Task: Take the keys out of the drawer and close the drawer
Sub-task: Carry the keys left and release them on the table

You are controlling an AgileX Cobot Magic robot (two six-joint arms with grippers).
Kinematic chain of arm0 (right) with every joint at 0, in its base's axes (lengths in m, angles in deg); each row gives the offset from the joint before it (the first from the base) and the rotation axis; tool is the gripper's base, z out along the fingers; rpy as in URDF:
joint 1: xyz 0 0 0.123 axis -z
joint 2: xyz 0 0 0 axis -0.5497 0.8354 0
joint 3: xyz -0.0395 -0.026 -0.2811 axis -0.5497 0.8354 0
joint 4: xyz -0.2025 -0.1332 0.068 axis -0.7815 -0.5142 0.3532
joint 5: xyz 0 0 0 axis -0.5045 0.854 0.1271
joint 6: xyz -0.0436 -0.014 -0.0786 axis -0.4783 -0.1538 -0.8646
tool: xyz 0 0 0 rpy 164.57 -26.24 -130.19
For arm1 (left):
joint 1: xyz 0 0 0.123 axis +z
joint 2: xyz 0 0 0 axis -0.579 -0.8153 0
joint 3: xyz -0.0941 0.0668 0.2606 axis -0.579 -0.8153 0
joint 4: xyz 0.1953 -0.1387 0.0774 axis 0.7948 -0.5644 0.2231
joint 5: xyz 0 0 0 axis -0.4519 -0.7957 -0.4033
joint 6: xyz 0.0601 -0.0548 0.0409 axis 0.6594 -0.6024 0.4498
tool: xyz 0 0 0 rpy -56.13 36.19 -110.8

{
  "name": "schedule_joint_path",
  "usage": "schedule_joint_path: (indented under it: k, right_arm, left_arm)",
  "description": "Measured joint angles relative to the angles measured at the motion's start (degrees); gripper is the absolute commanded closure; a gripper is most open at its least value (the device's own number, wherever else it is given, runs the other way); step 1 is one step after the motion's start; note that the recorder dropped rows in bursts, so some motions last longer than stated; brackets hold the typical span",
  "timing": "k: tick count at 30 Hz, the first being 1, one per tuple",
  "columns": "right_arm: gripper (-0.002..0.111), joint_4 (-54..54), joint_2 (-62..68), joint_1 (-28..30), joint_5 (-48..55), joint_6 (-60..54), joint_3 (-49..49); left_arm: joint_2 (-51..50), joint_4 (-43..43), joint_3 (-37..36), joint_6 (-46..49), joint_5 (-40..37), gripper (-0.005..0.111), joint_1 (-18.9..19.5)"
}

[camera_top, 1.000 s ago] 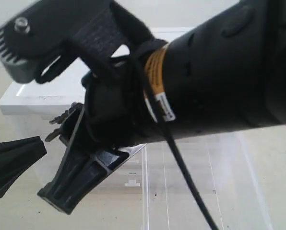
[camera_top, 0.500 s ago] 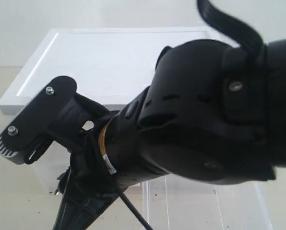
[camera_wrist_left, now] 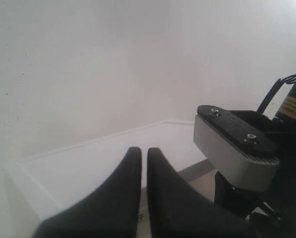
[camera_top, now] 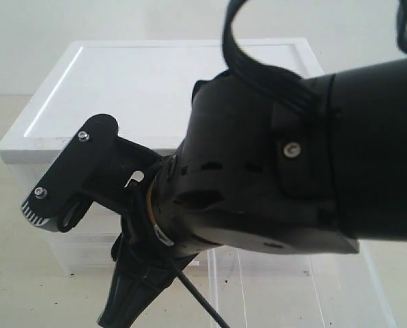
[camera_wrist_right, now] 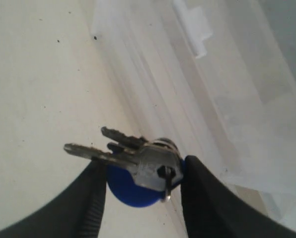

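Observation:
The keys [camera_wrist_right: 147, 163], silver with a round blue fob [camera_wrist_right: 128, 193], hang pinched between the two black fingers of my right gripper [camera_wrist_right: 144, 171], which is shut on them above the pale tabletop, beside the drawer. The drawer [camera_wrist_right: 222, 84] is translucent plastic with a small white tab handle [camera_wrist_right: 193, 27]. In the exterior view it stands pulled out [camera_top: 292, 287], and the right gripper [camera_top: 127, 306] points down left of it, with the keys hidden behind the arm. My left gripper [camera_wrist_left: 144, 151] is shut on nothing, in front of the white cabinet top [camera_wrist_left: 88, 163].
The white-topped drawer cabinet [camera_top: 169, 82] stands behind. The bulky black right arm [camera_top: 292, 171] fills most of the exterior view, with its wrist camera mount [camera_top: 70, 174] at the left. The beige tabletop [camera_wrist_right: 34, 99] lies under the keys.
The right arm has swung down and across the exterior view, its camera mount dropping from the top left to mid-left. The left gripper has gone out of that view.

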Motion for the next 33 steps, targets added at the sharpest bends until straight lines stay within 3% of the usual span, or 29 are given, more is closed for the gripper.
schedule_joint_path:
  k: [12,17,19,33]
  right_arm:
    - [0.105,-0.61,-0.12,0.00,0.26,1.13,-0.09]
    - [0.067,-0.77,-0.12,0.00,0.26,1.24,-0.09]
    - [0.059,-1.67,-0.12,0.00,0.26,1.42,-0.09]
    - [0.065,-7.49,-1.42,0.00,1.85,6.34,-2.02]
  left_arm:
    - [0.00,0.00,0.00,0.00,-1.12,0.102,0.00]
    - [0.00,0.00,0.00,-0.57,-1.12,0.102,0.00]
    - [0.00,0.00,0.00,-0.69,-1.12,0.102,0.00]
    - [0.09,7.83,0.00,-7.50,2.23,0.102,0.00]
